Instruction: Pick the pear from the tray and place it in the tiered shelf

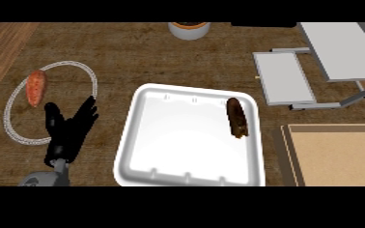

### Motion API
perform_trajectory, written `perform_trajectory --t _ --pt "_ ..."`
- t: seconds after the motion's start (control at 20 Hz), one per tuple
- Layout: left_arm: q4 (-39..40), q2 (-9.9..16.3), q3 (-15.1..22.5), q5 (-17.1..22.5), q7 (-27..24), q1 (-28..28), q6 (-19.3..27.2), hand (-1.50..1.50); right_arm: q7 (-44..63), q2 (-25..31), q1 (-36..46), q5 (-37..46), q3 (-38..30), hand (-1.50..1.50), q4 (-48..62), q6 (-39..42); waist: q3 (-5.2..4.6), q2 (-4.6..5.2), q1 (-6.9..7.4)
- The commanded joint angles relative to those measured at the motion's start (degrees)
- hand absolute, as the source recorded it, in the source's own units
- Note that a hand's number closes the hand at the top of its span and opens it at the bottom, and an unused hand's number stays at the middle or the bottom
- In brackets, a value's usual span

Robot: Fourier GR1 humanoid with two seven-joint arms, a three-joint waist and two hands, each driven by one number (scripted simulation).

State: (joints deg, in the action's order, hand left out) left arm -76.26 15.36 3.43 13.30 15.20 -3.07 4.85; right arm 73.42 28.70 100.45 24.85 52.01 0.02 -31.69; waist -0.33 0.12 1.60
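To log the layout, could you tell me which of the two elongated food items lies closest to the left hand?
The orange one on the wire-rimmed plate, just beyond the left hand; the dark brown one lies on the white tray.

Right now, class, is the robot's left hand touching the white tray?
No: the left hand rests open on the counter, apart from the white tray.

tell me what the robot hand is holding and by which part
Nothing is held. The left robot hand rests open, fingers up, left of the white tray; the dark brown item lies untouched there. The right hand is out of view.
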Motion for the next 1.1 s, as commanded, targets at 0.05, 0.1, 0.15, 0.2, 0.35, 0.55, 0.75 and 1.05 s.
perform_trajectory --t 0.05,0.1,0.15,0.2,0.35,0.55,0.75,1.05 --pt "-0.11 0.76 -0.89 -0.19 -0.54 -0.06 -0.03 0.0 11.89 0.92 -0.07 -0.88 -1.38 1.5 -0.02 3.74 0.13 0.06 -0.54" --pt "0.34 0.82 -0.85 0.68 -0.12 0.11 -1.38 0.0 11.89 0.45 0.61 -0.65 -1.26 1.5 -0.02 4.28 0.1 0.2 -0.22" --pt "0.4 -0.85 0.06 -1.02 -1.67 -0.01 0.71 0.0 11.89 0.88 0.25 -1.03 -1.76 1.5 -0.02 4.84 0.17 -0.1 -1.05" --pt "1.2 0.8 -1.5 0.78 -2.16 1.11 -1.8 0.0 11.89 0.24 -0.46 -0.99 -1.85 1.5 -0.02 5.71 0.14 -0.09 -0.84" --pt "0.58 0.4 -1.06 0.49 -0.88 1.02 -1.26 0.0 11.88 0.85 -2.51 -1.0 -2.19 1.5 -0.02 5.8 0.2 0.16 -0.45" --pt "0.75 1.14 -2.2 0.43 1.4 -1.61 -0.3 0.0 9.55 3.08 -4.85 -1.2 -2.96 1.5 -0.02 4.65 0.29 0.07 -1.16" --pt "-0.25 1.17 -2.14 0.66 0.57 -1.1 -1.46 0.0 9.76 2.97 -5.95 -0.4 -2.78 1.5 -0.02 3.43 0.27 -0.05 -0.91" --pt "1.04 -0.19 -1.42 -1.0 -1.11 -0.71 -0.5 0.0 8.68 3.59 -8.14 -0.07 -3.3 1.5 -0.02 2.2 0.25 -0.02 -1.29"
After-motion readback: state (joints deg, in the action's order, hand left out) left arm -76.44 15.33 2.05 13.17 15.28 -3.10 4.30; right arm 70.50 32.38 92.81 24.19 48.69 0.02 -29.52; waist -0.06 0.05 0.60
